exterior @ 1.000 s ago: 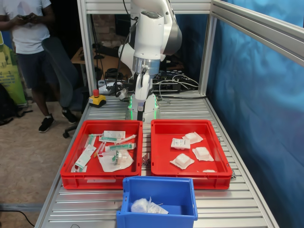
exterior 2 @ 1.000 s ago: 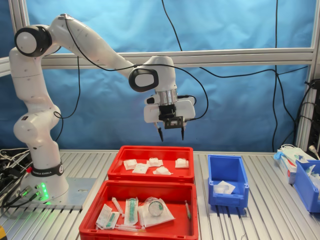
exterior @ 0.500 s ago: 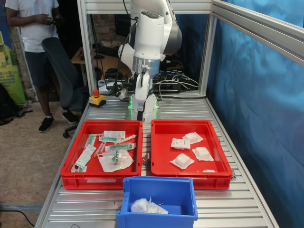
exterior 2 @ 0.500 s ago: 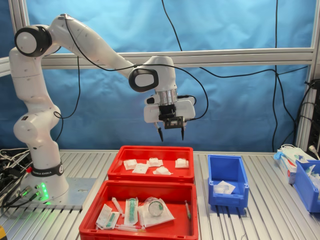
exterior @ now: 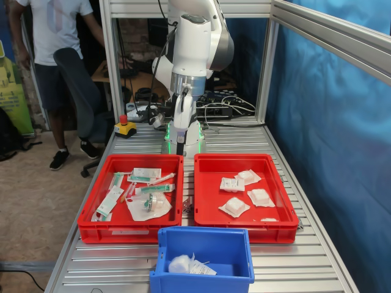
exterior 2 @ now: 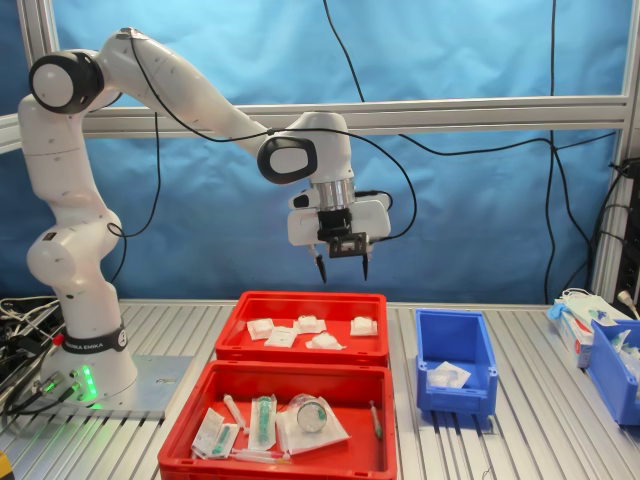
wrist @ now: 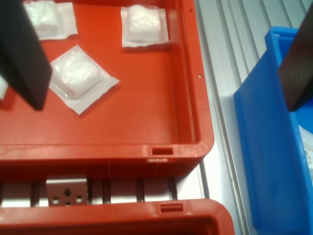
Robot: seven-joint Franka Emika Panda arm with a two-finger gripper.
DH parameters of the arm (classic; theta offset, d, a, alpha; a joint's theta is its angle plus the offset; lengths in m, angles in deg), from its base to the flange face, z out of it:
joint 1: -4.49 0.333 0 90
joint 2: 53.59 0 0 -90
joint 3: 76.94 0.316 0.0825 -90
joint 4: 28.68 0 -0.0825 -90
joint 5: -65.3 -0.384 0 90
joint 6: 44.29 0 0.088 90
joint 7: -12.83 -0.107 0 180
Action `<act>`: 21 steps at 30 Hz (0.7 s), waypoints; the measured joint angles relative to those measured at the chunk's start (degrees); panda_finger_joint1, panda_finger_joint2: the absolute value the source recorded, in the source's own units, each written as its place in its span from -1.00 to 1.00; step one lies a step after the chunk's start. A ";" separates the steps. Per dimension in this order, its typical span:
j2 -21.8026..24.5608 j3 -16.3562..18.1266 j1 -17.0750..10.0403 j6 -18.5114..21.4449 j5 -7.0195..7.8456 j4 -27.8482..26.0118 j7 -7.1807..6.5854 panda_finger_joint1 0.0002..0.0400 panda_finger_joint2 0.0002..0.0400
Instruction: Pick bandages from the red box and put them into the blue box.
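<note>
Five bandages (exterior: 234, 207) are seen lying, two touching and the others apart, on the floor of the red box (exterior: 244, 160) in the first exterior view, with bare red floor left between them and along the near wall. In the wrist view, bare floor lies between the closest pad and the box's corner. The blue box (exterior 2: 455, 326) stands just beside the red box in the second exterior view, a strip of slatted table (exterior 2: 402, 330) showing between their rims; one wrapped pad lies inside. The gripper (exterior 2: 341, 266) is held well above the red box, its fingers apart and empty.
</note>
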 joint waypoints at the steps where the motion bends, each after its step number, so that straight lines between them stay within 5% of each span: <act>1: 0.00 0.00 0.00 0.00 0.00 0.00 0.00 1.00 1.00; 21: 0.00 0.01 2.31 0.00 -0.18 2.59 0.00 1.00 1.00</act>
